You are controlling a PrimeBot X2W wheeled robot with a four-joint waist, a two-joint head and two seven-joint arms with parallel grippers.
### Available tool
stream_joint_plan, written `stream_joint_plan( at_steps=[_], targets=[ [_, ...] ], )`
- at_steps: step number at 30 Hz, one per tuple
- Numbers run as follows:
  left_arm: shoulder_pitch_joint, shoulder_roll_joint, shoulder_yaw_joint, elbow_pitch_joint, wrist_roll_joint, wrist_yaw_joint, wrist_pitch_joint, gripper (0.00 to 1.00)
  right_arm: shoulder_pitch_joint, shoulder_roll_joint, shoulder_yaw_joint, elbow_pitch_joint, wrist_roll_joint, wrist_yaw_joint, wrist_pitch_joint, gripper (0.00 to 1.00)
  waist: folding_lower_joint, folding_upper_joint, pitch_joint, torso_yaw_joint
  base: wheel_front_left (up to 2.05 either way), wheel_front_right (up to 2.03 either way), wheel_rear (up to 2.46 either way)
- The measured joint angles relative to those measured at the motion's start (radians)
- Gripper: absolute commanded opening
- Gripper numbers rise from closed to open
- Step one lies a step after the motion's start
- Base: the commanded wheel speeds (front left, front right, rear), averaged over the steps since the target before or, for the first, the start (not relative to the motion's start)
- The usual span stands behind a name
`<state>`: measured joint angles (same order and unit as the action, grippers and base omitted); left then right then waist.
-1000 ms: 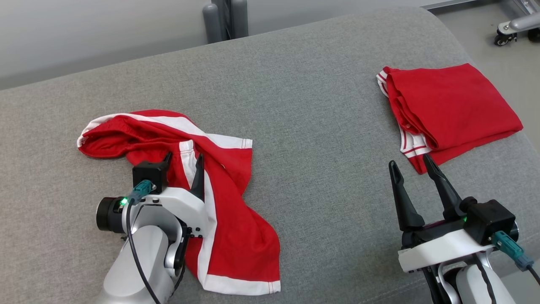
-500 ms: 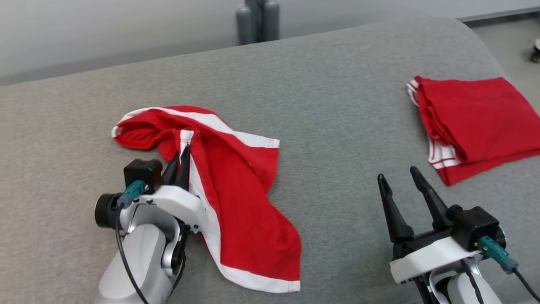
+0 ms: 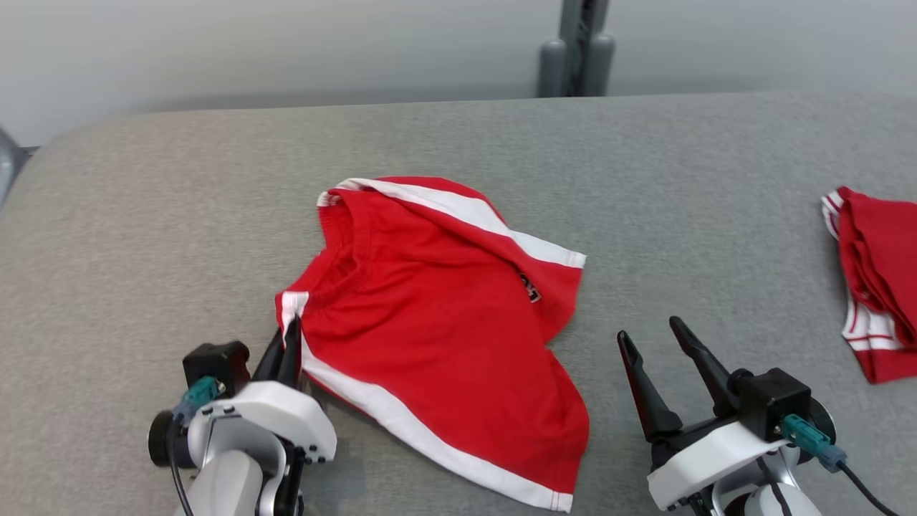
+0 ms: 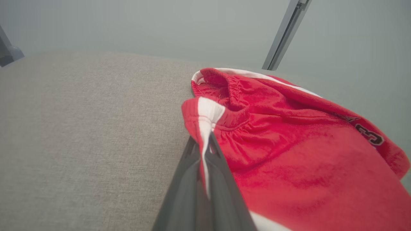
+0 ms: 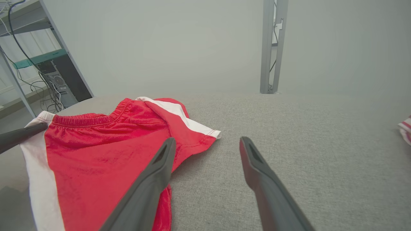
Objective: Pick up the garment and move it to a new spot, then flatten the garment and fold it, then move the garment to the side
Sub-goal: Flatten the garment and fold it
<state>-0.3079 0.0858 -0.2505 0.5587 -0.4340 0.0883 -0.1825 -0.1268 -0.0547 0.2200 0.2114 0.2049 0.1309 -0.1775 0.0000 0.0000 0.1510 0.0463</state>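
The garment point(image 3: 437, 322) is a pair of red shorts with white side stripes, lying partly spread on the grey cushion point(image 3: 143, 215). My left gripper point(image 3: 290, 337) is shut on the white-striped waistband corner at the garment's left side; the left wrist view shows the fabric point(image 4: 289, 144) pinched between the two dark fingers point(image 4: 221, 166). My right gripper point(image 3: 652, 337) stands open just right of the garment, holding nothing. In the right wrist view the garment point(image 5: 106, 154) lies left of and under the left finger point(image 5: 154, 173).
A second red garment point(image 3: 877, 287), folded, lies at the cushion's right edge. A grey metal post point(image 3: 577, 57) stands behind the cushion. The right wrist view shows a shelf with a computer and cables point(image 5: 51, 80) at far left. Bare cushion lies between the two garments.
My left gripper closed on the waistband corner and pulled it toward me, spreading the shorts. The head camera turned left, so the folded garment slid to the right edge.
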Motion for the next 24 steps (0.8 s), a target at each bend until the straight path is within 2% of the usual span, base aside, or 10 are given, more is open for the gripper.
stream_joint_plan(
  at_steps=[6,7,8,9,17,24],
  targets=[
    [0.047,0.002,-0.004,0.015,-0.01,0.001,0.006,0.02,0.01,-0.007,0.007,0.003,0.005,0.0,0.01,1.0,0.0,0.0,-0.026,0.058,0.0,0.0,0.0],
    [0.054,0.001,-0.005,0.016,-0.011,0.003,0.006,0.23,0.013,-0.008,0.007,0.002,0.005,0.0,0.012,1.0,0.0,0.0,-0.03,0.064,0.0,0.0,0.0],
    [0.06,0.002,-0.008,0.021,-0.011,0.005,0.008,0.96,0.015,-0.008,0.008,0.002,0.005,0.0,0.015,1.0,0.0,0.0,-0.034,0.069,0.0,0.0,0.0],
    [0.067,0.002,-0.009,0.025,-0.011,0.005,0.012,1.0,0.015,-0.009,0.009,0.002,0.005,0.0,0.018,1.0,0.0,0.0,-0.037,0.074,0.0,0.0,0.0],
    [0.085,0.027,0.008,0.017,-0.023,0.013,-0.014,1.0,0.03,-0.012,0.015,0.0,0.007,0.0,0.028,1.0,0.0,0.0,-0.056,0.087,0.0,0.0,0.0],
    [0.097,0.048,0.001,0.014,-0.028,0.0,-0.011,1.0,0.03,-0.012,0.038,0.002,0.016,0.0,0.032,1.0,0.0,0.0,-0.065,0.065,0.0,0.0,0.0]
  ],
)
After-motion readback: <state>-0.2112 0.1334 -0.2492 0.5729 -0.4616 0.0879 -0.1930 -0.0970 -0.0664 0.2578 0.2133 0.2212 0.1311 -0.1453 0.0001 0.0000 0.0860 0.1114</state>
